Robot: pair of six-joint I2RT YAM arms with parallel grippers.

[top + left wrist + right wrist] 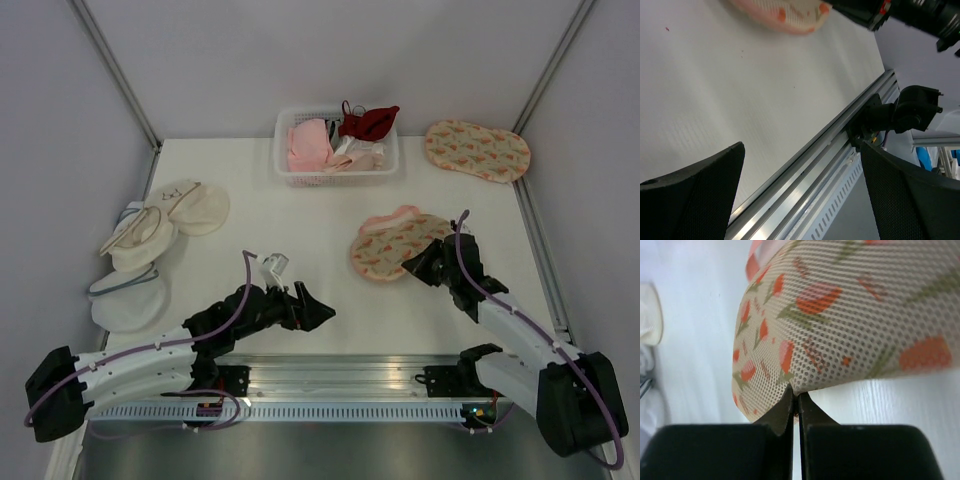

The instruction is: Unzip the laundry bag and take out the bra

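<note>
The laundry bag, peach-beige mesh with an orange-pink leaf print and a pink edge, lies partly lifted right of the table's middle. My right gripper is at its near right edge. In the right wrist view the gripper is shut, pinching the bag's rim, which is lifted a little off the table. My left gripper is open and empty above the near edge, left of the bag. In the left wrist view its fingers stand wide apart, and the bag shows at the top. The black bra is hidden.
A white basket at the back holds a pink garment and a dark red garment. A second printed pouch lies at the back right. Cream-white pouches lie at the left. A metal rail runs along the near edge.
</note>
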